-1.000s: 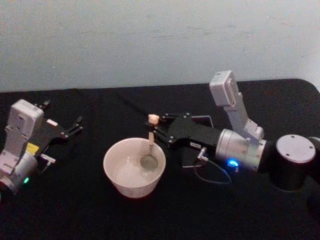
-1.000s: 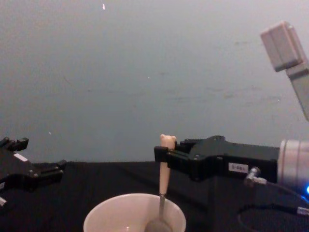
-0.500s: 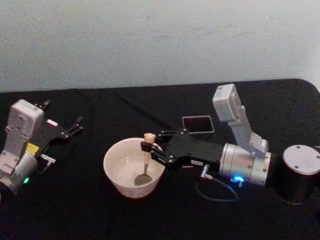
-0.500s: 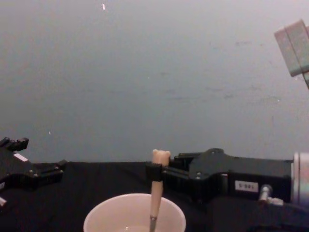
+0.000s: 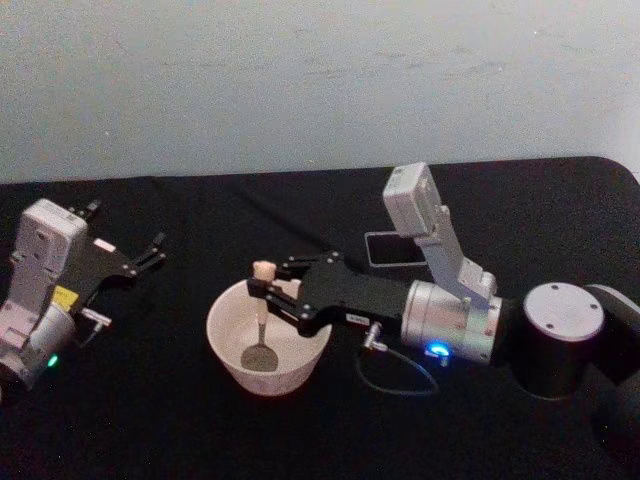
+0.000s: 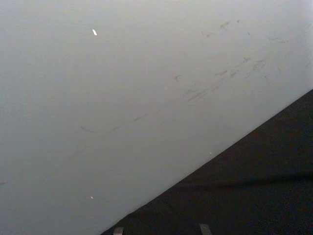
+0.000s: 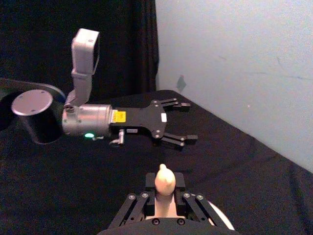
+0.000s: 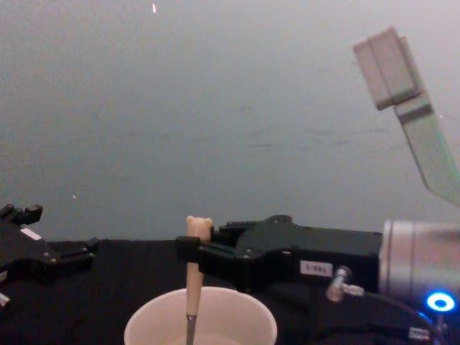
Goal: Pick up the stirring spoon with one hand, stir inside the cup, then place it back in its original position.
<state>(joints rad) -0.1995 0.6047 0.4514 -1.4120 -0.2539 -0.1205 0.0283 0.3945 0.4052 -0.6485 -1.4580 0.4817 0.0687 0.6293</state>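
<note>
Right now, in the head view, the right end effector [image 5: 262, 290] is pinching the stirring spoon [image 5: 260, 322] just under its bear head, and the spoon bowl is sitting low inside the cup [image 5: 225, 345], towards the left wall. The dark holder [image 5: 392, 248] is standing behind the right wrist, so I'm judging that the arm itself is lying across the return path. The left end effector [image 5: 128, 228] is hovering spread and idle, well apart above the worktop [image 5: 200, 430]. In the left wrist view I'm seeing just wall [image 6: 122, 88] and worktop edge. In the right wrist view the fingers [image 7: 146, 203] are pressing both sides of the cream handle. In the chest view the spoon is hanging nearly upright over the rim. I'm worrying that a wide sweep could drag the spoon bowl against the wall and shove or tip the cup, or twist the handle in so high a pinch.
</note>
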